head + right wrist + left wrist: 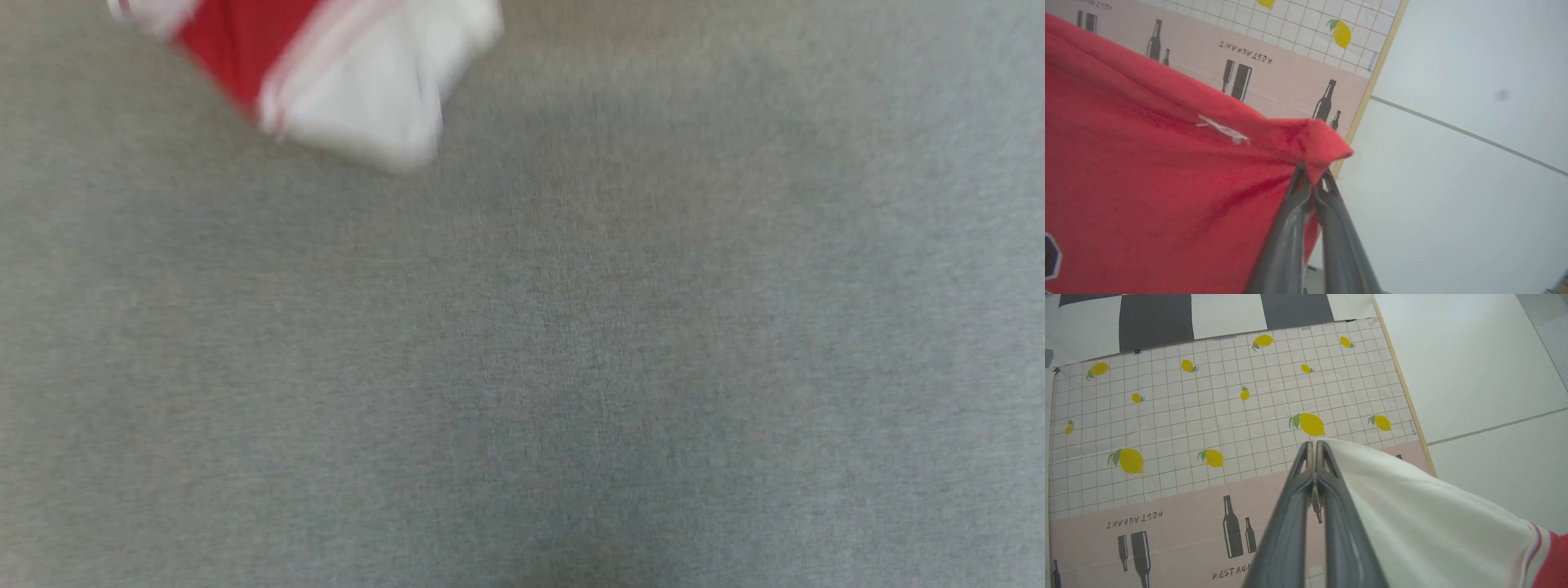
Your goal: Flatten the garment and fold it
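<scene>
Grey surface (571, 367): blurred, shirt (351, 90) at its top left. Patterned cloth (1208, 416), lemons and bottles: on the wall behind. The shirt is held above the grey surface by the left gripper (1314, 446), jaws pressed on the white sleeve (1433, 522), and the right gripper (1312, 175), jaws pinching a red edge.

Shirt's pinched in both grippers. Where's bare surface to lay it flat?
Bare: the grey table top. Head view: grey surface bare below the garment. Crowded only where the garment hangs from the left gripper and right gripper.
</scene>
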You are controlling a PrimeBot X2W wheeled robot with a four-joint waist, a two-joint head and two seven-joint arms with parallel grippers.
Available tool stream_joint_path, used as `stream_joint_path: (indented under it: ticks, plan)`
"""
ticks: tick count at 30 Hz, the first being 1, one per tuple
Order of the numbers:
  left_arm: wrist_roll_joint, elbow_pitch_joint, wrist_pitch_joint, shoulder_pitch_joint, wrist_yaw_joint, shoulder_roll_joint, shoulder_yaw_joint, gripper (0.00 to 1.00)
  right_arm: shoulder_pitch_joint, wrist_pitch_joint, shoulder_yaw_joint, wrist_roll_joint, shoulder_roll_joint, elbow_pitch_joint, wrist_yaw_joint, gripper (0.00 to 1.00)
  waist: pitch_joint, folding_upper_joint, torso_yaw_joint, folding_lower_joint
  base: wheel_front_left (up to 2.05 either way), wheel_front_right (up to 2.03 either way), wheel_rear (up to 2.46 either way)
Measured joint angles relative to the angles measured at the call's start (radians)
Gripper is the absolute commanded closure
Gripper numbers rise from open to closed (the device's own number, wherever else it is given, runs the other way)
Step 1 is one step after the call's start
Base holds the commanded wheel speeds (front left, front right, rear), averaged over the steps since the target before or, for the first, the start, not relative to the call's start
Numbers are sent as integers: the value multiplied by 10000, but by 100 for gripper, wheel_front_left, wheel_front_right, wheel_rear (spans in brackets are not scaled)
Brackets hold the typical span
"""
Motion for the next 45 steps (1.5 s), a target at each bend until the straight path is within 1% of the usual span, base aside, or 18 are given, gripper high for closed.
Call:
stream_joint_path:
  ticks: [4,6,11,12,14,19,21,23,28,32,33,36,38,40,43,45]
  plan:
    - [362,1204,-706,-1235,-94,-360,-192,100,-1226,-702,-86,-372,364,1377,2,100,694,0,-91,1,0,0,0]
    - [541,1722,-1087,-1598,-167,-443,-349,100,-1637,-848,-115,-660,510,2002,0,100,984,0,-110,0,0,0,0]
    - [874,2790,-1912,-1621,-257,-644,-777,100,-1945,-1684,-88,-1241,1034,3145,0,100,1557,0,-83,0,0,0,0]
    - [871,2913,-2059,-1555,-267,-690,-805,100,-1941,-1806,-12,-1342,1083,3298,0,100,1621,0,-60,0,0,0,0]
    - [869,3164,-2499,-1156,-267,-750,-882,100,-1820,-2257,378,-1906,1058,3586,0,100,1711,0,38,0,0,0,0]
    - [825,3440,-2987,666,-313,-905,-1110,100,-705,-2966,543,-2002,1358,4410,2,100,1609,0,284,0,0,0,0]
    - [744,3404,-3126,1656,-324,-1026,-1214,100,-109,-3269,863,-2410,1310,4700,2,100,1427,0,363,-1,0,0,0]
    - [713,3243,-3160,2602,-322,-1104,-1312,100,414,-3513,1064,-2525,1325,4924,0,100,1232,0,427,-1,0,0,0]
    - [472,2562,-3242,5604,-111,-1292,-1707,100,2282,-3929,1651,-2395,1528,5281,2,100,541,0,596,-2,0,0,0]
    - [211,2169,-3221,7718,67,-1246,-1820,100,3787,-4123,2077,-2094,1507,5265,2,100,-125,0,710,-4,0,0,0]
    - [88,2079,-3127,8250,81,-1193,-1847,100,4189,-4142,2188,-1964,1480,5225,2,100,-321,0,742,-4,0,0,0]
    - [-769,1804,-2727,9693,-82,-941,-1776,100,5268,-4219,2615,-1732,1296,4984,2,100,-896,0,834,-4,0,0,0]
    - [-959,1613,-2337,10590,-119,-468,-1795,100,5995,-4224,2863,-1521,1126,4709,2,100,-1315,0,904,-4,0,0,0]
    - [-1218,1333,-1929,11338,-125,-132,-1779,100,6645,-4201,3087,-1229,995,4435,2,100,-1686,0,972,-4,0,0,0]
    - [-1810,642,-1158,12461,-301,215,-1988,100,7586,-3965,3317,-846,663,3996,2,100,-2238,0,1075,-4,0,0,0]
    - [-2242,199,-803,13147,-217,389,-1906,100,8132,-3747,3294,-470,410,3697,2,100,-2600,0,1150,-5,0,0,0]
